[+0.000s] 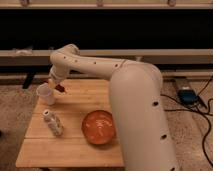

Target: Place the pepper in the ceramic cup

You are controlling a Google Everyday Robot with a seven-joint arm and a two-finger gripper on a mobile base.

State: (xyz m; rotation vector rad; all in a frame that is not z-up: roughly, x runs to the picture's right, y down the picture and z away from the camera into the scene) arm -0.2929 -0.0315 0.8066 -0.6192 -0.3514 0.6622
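Note:
My gripper (56,86) is at the far left of the wooden table, at the end of the big white arm, just right of the ceramic cup (45,94) and close above its rim. It is shut on the pepper (60,89), a small dark red piece that sticks out under the fingers beside the cup's rim. The small white cup stands upright near the table's back left corner. I cannot see inside it.
A white patterned bottle (52,123) stands on the table in front of the cup. A wide orange bowl (99,127) sits at the front middle. The arm's thick link covers the right part of the table (75,107). Cables and a blue box (187,95) lie on the floor at right.

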